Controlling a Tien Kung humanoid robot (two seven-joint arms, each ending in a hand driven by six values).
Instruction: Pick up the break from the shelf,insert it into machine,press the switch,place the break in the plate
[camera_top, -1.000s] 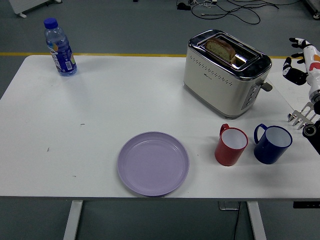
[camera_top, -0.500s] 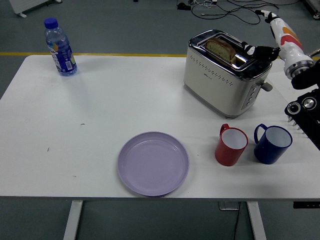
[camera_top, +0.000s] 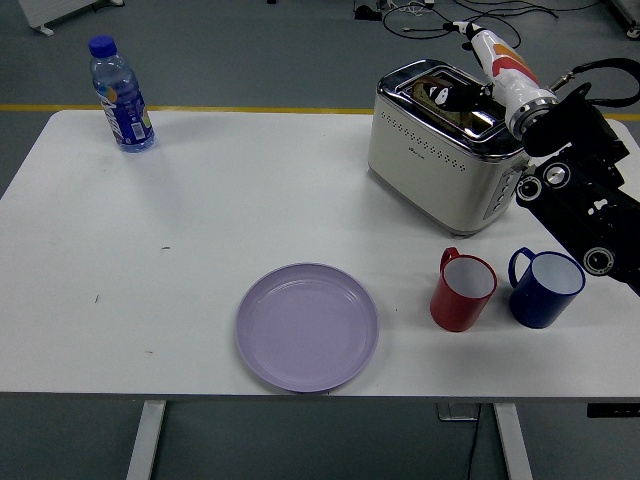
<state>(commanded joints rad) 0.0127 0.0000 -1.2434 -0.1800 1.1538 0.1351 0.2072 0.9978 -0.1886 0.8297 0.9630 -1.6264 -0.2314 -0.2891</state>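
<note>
The cream and chrome toaster (camera_top: 440, 165) stands at the back right of the table. A slice of brown bread (camera_top: 430, 91) sits in its top slot, partly covered by my right hand (camera_top: 447, 95). That hand has a white and orange back and reaches in over the toaster's top from the right. Whether it grips the slice is hidden. The lilac plate (camera_top: 306, 327) lies near the table's front edge, with nothing on it. My left arm does not show.
A red cup (camera_top: 462, 292) and a blue cup (camera_top: 545, 288) stand side by side in front of the toaster, below my right forearm (camera_top: 580, 195). A water bottle (camera_top: 120, 93) stands at the far left corner.
My right arm has swung up from the table's right edge, leftward over the toaster, and its hand is still moving, over the bread in the slot. The bread has not risen.
</note>
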